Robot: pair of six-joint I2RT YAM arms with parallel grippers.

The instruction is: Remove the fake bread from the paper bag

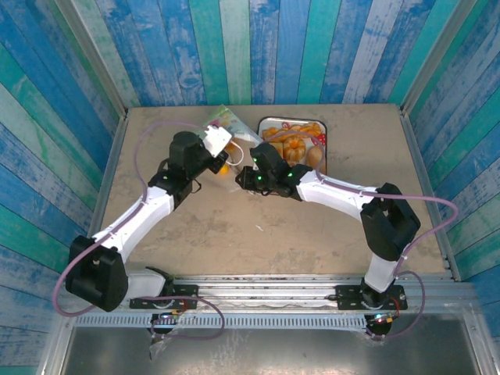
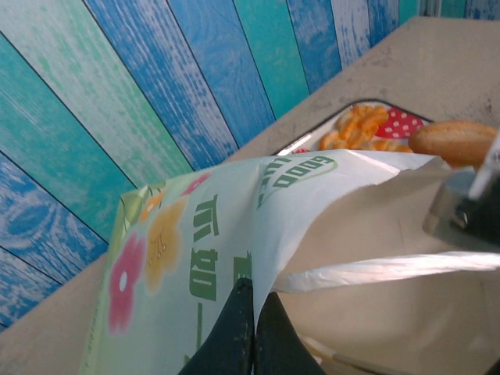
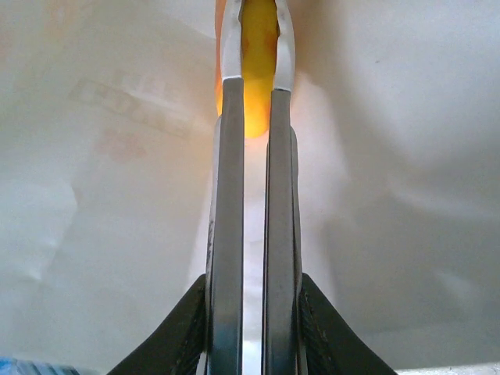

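Observation:
The white paper bag (image 1: 221,125) with flower prints and green lettering (image 2: 205,234) is held up at the back of the table. My left gripper (image 2: 255,297) is shut on its rim, and one white strip of paper hangs across the mouth. My right gripper (image 3: 258,31) reaches inside the bag, shut on a golden-orange piece of fake bread (image 3: 258,55). From above, that orange piece (image 1: 224,167) shows at the bag's mouth by the right gripper (image 1: 238,164). More fake bread (image 1: 287,142), including a tan loaf (image 2: 453,141), lies in a tray.
The strawberry-printed tray (image 1: 323,129) stands at the back centre, right of the bag; its rim (image 2: 312,139) is just behind the bag. Blue and green plank walls enclose the table on three sides. Both arms meet close together near the bag.

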